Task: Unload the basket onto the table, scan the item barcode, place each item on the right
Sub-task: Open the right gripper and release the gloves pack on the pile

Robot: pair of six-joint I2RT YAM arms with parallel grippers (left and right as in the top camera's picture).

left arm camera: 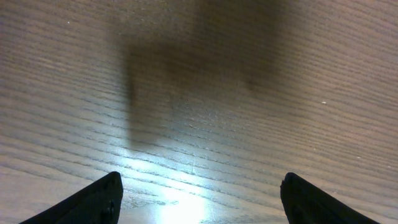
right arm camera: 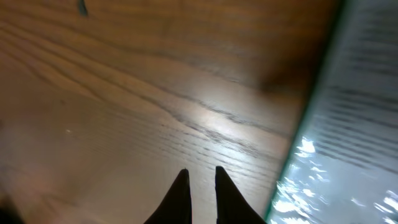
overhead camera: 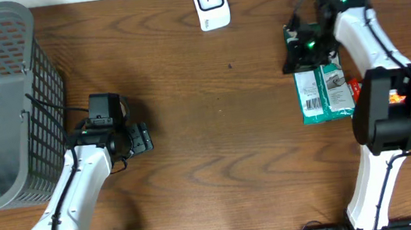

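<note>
Right claw pinched shut, empty, just beside green plastic packet lying barcode-up on brown wooden table; likely poised to nudge it | left claw wide open, empty, idle | white scanner well apart

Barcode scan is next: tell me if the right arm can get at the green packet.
Probably yes. The right gripper sits just beside the green packet over the table, with nothing between them; its jaws stand nearly closed, so they must open first.
</note>
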